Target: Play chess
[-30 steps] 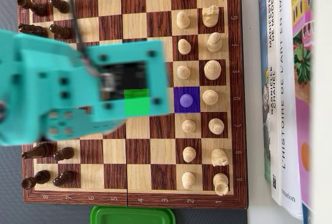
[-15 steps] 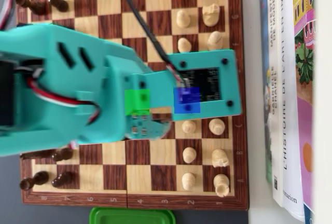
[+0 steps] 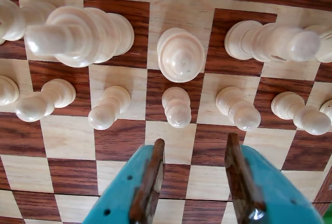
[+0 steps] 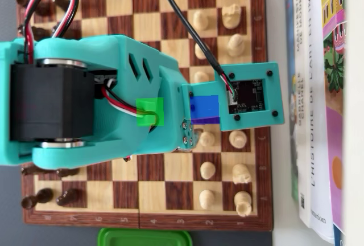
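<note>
Pawn: the white pawn (image 3: 177,107) stands on a dark square of the chessboard (image 3: 67,136), in the front row of white pieces, just ahead of my claw.
Behind it: a taller white piece (image 3: 180,55) stands close by.
My gripper (image 3: 193,154): its two fingers are apart and hold nothing; the pawn is not yet between them.
How it feels, I think: small, light, hard wood, smooth and round, so it could slip or tip.
Where to grab: I would pinch the thin neck under its round head.
</note>
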